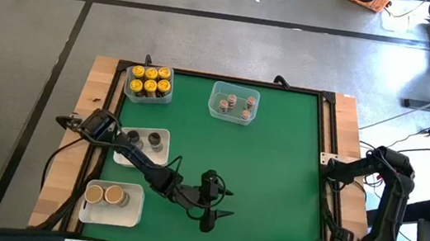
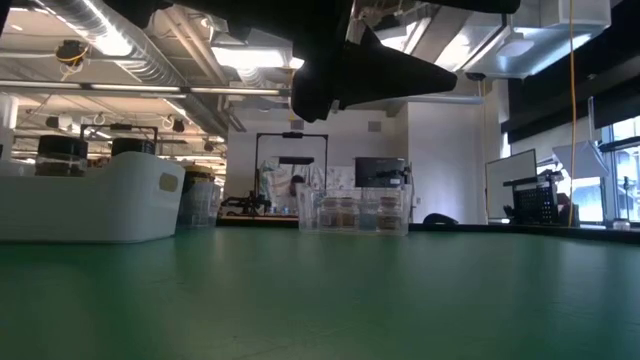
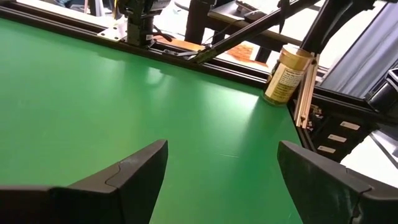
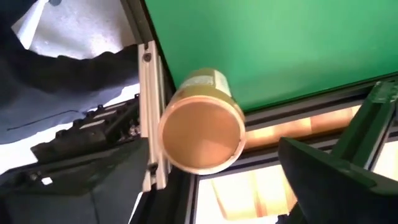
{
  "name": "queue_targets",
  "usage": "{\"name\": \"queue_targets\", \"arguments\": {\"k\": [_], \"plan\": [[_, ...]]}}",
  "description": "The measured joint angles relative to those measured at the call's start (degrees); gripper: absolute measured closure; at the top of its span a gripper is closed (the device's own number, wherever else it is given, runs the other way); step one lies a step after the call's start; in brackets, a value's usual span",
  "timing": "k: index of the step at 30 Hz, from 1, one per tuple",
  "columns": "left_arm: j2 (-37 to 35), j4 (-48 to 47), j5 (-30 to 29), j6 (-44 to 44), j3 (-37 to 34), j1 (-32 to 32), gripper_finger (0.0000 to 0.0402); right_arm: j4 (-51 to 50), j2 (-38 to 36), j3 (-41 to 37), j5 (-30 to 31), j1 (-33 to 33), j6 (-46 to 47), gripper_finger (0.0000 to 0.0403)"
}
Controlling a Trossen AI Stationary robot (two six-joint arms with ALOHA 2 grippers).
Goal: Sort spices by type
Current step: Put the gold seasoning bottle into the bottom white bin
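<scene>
One spice jar [image 4: 202, 134] with a wide tan lid and a yellow-green label stands upright on the green mat's right near corner, beside a pale bracket; the left wrist view shows this jar [image 3: 286, 74] far off. My right gripper [image 4: 211, 177] hangs open above it, one finger on either side, touching nothing. In the high view the right arm [image 1: 377, 217] hides the jar. My left gripper [image 1: 222, 203] is open and empty, hovering over the bare mat near the near edge, and appears in its wrist view [image 3: 221, 152] and at the top of the low view [image 2: 370, 75].
A tub of yellow-lidded jars [image 1: 149, 83] and a clear tub of grey-pink-lidded jars [image 1: 234, 104] sit along the far edge. A white tray of dark-lidded jars [image 1: 143, 140] and one with two tan-lidded jars [image 1: 111, 198] sit at the left. The mat's middle and right are bare.
</scene>
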Motion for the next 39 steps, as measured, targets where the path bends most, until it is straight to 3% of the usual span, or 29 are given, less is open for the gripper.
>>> {"name": "queue_targets", "arguments": {"k": [5, 14, 24, 39], "plan": [[0.0, 0.0, 0.0, 0.2, 0.0, 0.0, 0.0101, 2.7, 0.0, -2.8, -0.7, 0.1, 0.1, 0.0008], [0.0, 0.1, 0.0, 0.5, 0.0, 0.0, 0.0101, 3.1, 0.0, -5.0, 4.7, 0.1, -0.1, 0.0039], [0.0, 0.2, 0.0, 0.5, 0.0, 0.0, 0.0101, 6.9, 0.0, -5.0, -0.2, 0.1, -1.2, 0.0039], [-0.1, 0.3, 0.0, 1.8, -0.1, 0.0, 0.0101, 8.6, 6.7, -4.9, 0.4, 1.2, -3.9, 0.0046]]}}
